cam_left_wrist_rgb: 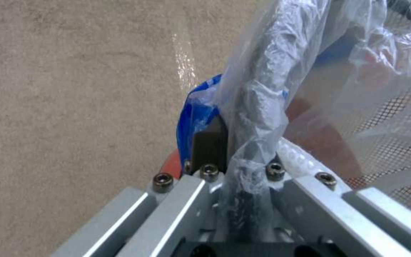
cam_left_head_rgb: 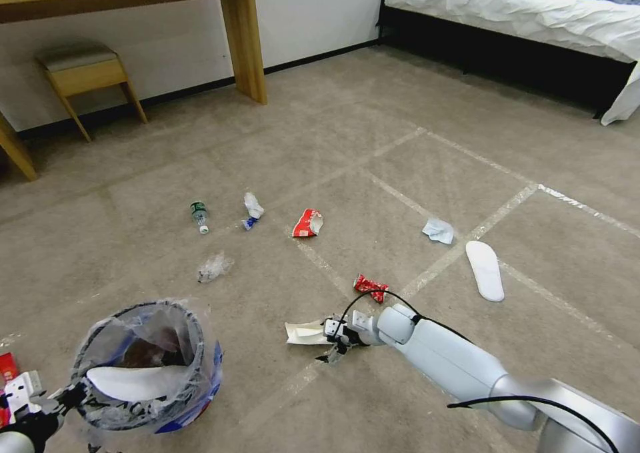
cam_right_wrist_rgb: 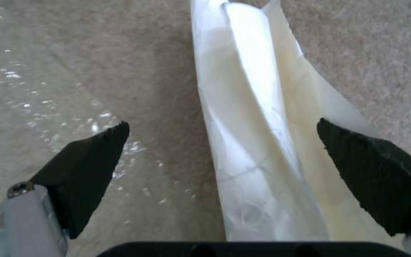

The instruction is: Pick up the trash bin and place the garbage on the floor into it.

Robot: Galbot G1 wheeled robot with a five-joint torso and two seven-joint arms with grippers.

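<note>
Low over the floor (cam_left_head_rgb: 413,173), the right gripper (cam_right_wrist_rgb: 222,157) stood open astride a paper bag (cam_right_wrist_rgb: 258,142), light and limp, best pinched mid-fold; the left gripper (cam_left_wrist_rgb: 241,167) clamped the trash bin (cam_left_head_rgb: 143,366) rim

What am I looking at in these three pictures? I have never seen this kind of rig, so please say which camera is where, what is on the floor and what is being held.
This is a two-armed wheeled robot tidying a bedroom. The wide picture comes from its head, looking down at the carpet floor. The other two come from cameras on its wrists.

The left gripper is shut on the rim of the trash bin, a small bin lined with a plastic bag; a white insole already lies inside. The left wrist view shows that clamp up close.

The right gripper is down at the floor with its fingers open on either side of a piece of folded pale paper, not yet gripping it.

Still lying on the carpet: a small bottle, a red wrapper, another white insole and other scraps.
</note>
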